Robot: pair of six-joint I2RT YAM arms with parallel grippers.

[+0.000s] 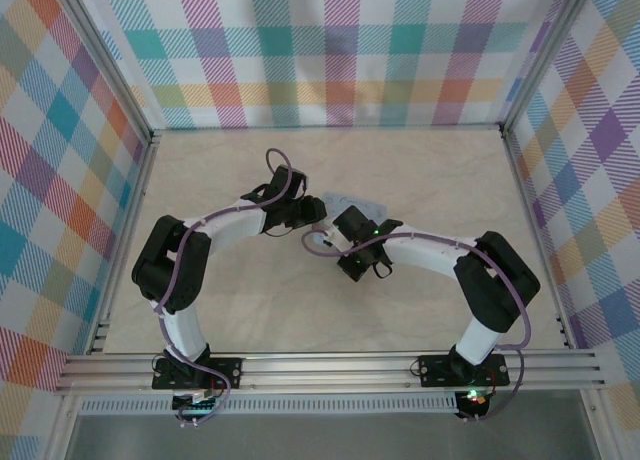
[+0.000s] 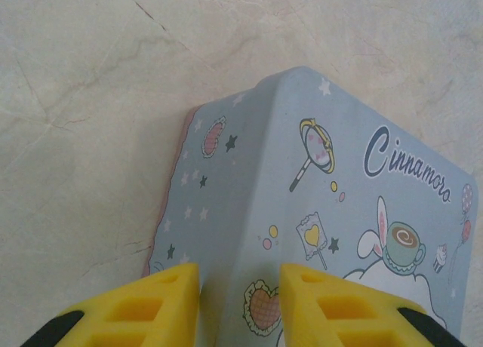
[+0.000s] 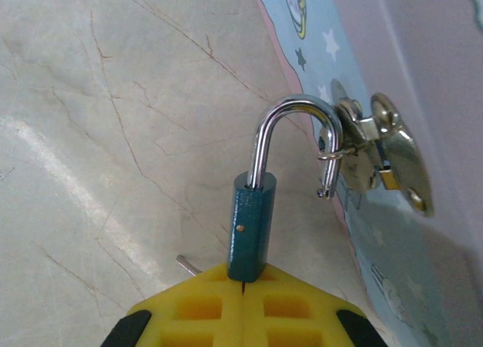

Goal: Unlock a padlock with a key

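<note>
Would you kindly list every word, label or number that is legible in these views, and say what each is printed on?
"Cinnamoro": dark script on the pale blue tin box; any further letters cannot be made out.
padlock: no marking readable on its dark blue body.
From above, the tin's print is too small to read.

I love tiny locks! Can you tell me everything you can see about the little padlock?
The padlock is small, with a dark blue-green body and a shiny silver metal shackle. The shackle is open: one leg sits in the body, the free end hooks through the clasp on the pale blue tin. The right gripper pinches the body's lower end.
</note>
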